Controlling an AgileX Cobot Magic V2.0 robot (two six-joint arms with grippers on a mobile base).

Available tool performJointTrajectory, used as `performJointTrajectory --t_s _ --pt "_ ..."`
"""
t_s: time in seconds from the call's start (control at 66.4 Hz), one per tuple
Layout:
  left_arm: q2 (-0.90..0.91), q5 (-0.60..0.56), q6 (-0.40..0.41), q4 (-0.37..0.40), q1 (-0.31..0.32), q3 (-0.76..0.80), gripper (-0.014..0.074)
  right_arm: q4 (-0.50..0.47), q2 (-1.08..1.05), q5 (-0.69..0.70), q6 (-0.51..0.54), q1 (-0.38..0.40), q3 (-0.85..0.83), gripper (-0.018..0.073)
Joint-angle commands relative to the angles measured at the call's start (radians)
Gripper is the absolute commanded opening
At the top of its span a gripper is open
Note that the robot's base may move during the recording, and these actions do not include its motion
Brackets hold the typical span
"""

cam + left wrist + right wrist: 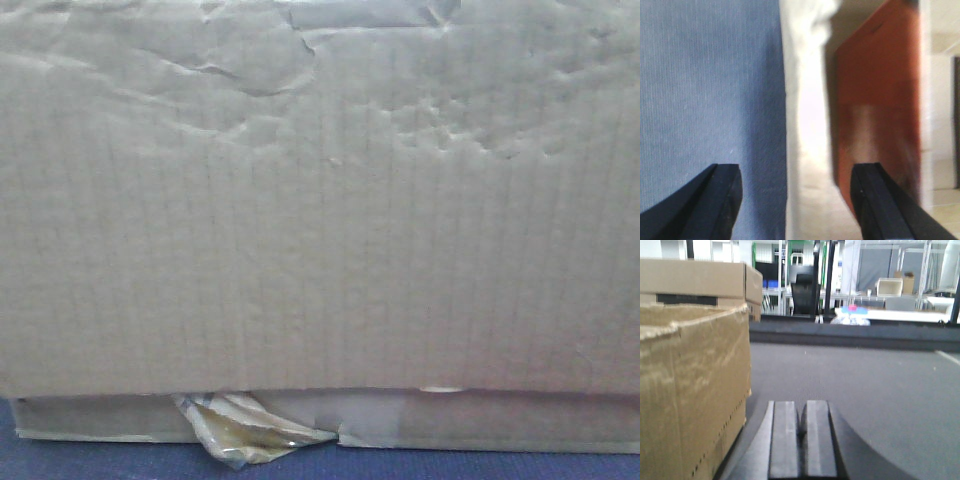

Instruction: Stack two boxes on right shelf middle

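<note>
Cardboard fills the exterior front-facing view: a plain brown corrugated box face [320, 220], wrinkled and creased, stands close to the lens. Beneath its lower edge runs a narrow cardboard strip [480, 420] carrying one tuft of yellowish clear tape [250, 432]. Whether that strip is a second box or a flap cannot be told. A dark blue-grey carpet-textured surface [100, 462] lies below. No gripper appears here.

Left wrist-mounted view: the left gripper [796, 172] is spread wide, its two black fingers well apart and holding nothing. Ahead, all blurred, are a pale vertical strip [807, 125] and a reddish-brown panel [875, 100].

Right wrist-mounted view: the right gripper [800, 437] is clenched, its two grey fingers pressed together on nothing. Two boxes are counted. A near brown cardboard box [690, 390] rests on the carpet-textured surface just beside the gripper, on its left. A far cardboard box [700, 280] with a dark slot sits beyond and higher; whether it rests on the near one is unclear. Only distant metal racks [920, 270] show, and the task's steel shelf cannot be identified.

Judged risks: the creased walls look soft and may buckle under a side squeeze. The right gripper, so near the box wall, could shove it if swung left. With cardboard covering the front camera, alignment to a shelf would go unseen.
</note>
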State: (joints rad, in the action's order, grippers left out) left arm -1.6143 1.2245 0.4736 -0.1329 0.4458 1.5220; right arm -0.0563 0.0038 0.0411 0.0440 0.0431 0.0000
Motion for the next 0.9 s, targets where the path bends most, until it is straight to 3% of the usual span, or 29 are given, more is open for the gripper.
performJointTrajectory --t_s 0.0,0.075,0.166,0.361,0.648,0.888 --pt "0.010 -0.003 0.009 0.008 -0.004 -0.014 0.0371 0.007 -0.004 0.108 -0.002 0.003 0.000 -0.0162" --pt "0.010 -0.003 0.009 0.010 -0.004 -0.014 0.0371 0.007 -0.004 0.120 -0.002 0.003 0.000 -0.0162" --pt "0.010 -0.003 0.009 0.008 -0.004 -0.014 0.0371 0.007 -0.004 0.001 -0.002 0.003 -0.102 -0.0162" --pt "0.012 -0.003 0.009 0.010 -0.004 -0.014 0.0371 0.007 0.096 -0.436 -0.002 0.003 -0.390 -0.0162" --pt "0.019 -0.003 0.009 0.016 -0.004 -0.012 0.0371 0.007 0.603 -1.082 -0.036 0.003 -0.787 -0.0162" --pt "0.043 -0.003 0.009 0.010 -0.004 -0.012 0.0371 -0.026 0.852 -1.126 -0.036 0.003 -0.903 -0.0162"
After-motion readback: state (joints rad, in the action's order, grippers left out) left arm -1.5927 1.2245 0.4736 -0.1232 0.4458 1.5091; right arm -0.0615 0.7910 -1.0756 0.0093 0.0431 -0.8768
